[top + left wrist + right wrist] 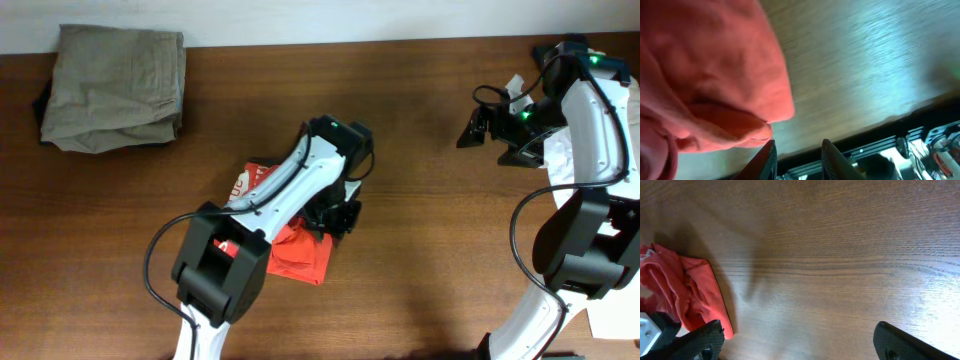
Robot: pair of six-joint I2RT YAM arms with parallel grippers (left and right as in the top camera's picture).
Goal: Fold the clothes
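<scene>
Left pincer (pixel 798 143): jaws narrowly parted, nothing between. Red-orange T-shirt (pixel 705 75) bunched ahead, just beside one fingertip. Right pincer (pixel 797 326): jaws spread wide, empty, wooden table (pixel 840 255) beneath.

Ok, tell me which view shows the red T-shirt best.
Overhead: the T-shirt shows at both sides of the left arm that crosses it. Left wrist gives only blurred close-up fabric; right wrist, a cropped bunched corner.

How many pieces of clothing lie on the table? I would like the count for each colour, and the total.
Red-orange T-shirt: 1
Khaki folded garment: 1
Total: 2
</scene>
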